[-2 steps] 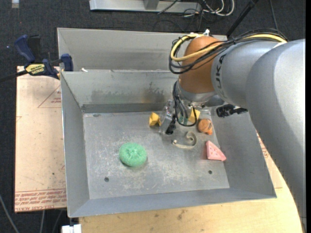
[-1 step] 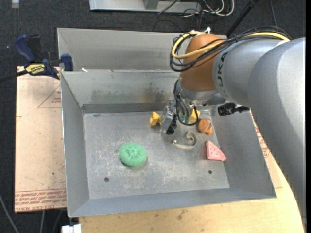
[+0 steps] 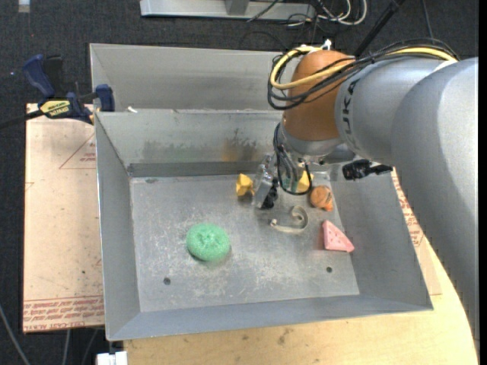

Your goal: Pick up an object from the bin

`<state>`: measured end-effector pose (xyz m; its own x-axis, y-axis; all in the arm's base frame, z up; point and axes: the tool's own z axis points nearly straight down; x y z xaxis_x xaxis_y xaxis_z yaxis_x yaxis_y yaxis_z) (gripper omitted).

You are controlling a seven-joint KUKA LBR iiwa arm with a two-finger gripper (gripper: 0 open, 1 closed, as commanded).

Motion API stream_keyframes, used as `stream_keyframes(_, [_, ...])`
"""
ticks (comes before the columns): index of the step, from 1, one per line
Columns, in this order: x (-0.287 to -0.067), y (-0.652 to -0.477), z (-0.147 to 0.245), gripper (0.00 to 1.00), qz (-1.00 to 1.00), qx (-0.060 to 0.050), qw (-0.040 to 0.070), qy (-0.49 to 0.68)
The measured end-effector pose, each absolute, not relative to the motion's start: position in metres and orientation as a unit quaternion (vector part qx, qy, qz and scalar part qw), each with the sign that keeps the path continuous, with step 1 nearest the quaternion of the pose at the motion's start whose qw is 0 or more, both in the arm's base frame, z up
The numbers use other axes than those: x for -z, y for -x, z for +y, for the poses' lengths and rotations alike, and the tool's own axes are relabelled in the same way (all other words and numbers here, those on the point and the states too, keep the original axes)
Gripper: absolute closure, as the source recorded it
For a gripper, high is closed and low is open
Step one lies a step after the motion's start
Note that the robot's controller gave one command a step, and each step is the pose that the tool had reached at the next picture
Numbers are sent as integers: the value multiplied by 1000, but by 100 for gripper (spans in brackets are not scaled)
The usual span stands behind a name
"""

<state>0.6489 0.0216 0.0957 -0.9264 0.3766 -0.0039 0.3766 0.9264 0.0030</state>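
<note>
Toward the back of the grey metal bin (image 3: 114,204), I am hovering the gripper (image 3: 274,192) low between a small yellow lump (image 3: 243,185) and a small orange lump (image 3: 322,197). It sits just behind a pale curved hook-shaped piece (image 3: 291,221), likely my target. I am failing to tell how the jaws stand.

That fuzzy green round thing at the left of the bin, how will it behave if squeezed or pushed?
The green pad looks fuzzy and puffy, so it probably squashes and weighs little. Its rough surface should grip, not slip. Lying flat on the bin floor, it would likely slide rather than roll.
</note>
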Motion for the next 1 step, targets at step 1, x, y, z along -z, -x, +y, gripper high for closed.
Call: stream_keyframes(1, [-103,-649,22,100,981,-1,2,-192])
